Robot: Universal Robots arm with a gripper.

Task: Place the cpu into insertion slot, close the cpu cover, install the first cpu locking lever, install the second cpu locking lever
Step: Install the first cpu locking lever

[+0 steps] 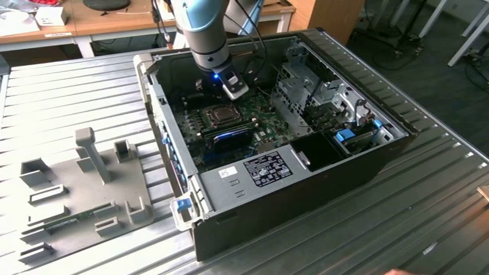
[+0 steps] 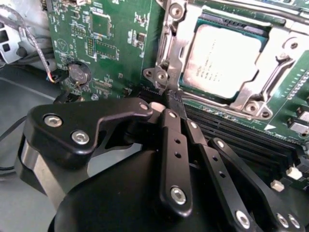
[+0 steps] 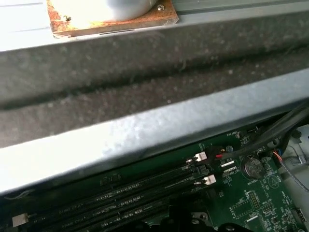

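Note:
The cpu (image 2: 222,60), a square chip with a silvery top, lies flat in the insertion slot (image 2: 170,21) on the green board. The cpu cover (image 2: 179,46), a thin metal frame, lies down over the chip's edges, and the chip shows through its window. My gripper (image 2: 175,99) has its black fingers drawn together, with the tips just off one corner of the socket by a screw tab. In the exterior view the gripper (image 1: 216,94) hangs inside the open computer case, just beyond the socket (image 1: 224,114). I cannot tell how the locking levers stand.
Long black memory slots (image 2: 251,140) run beside the socket, close under the fingers. A coin battery (image 2: 77,72) sits on the board. The case wall (image 3: 145,130) rises close by. A drive cage (image 1: 306,86) is on the exterior view's right, and a grey fixture plate (image 1: 84,189) lies on the metal table.

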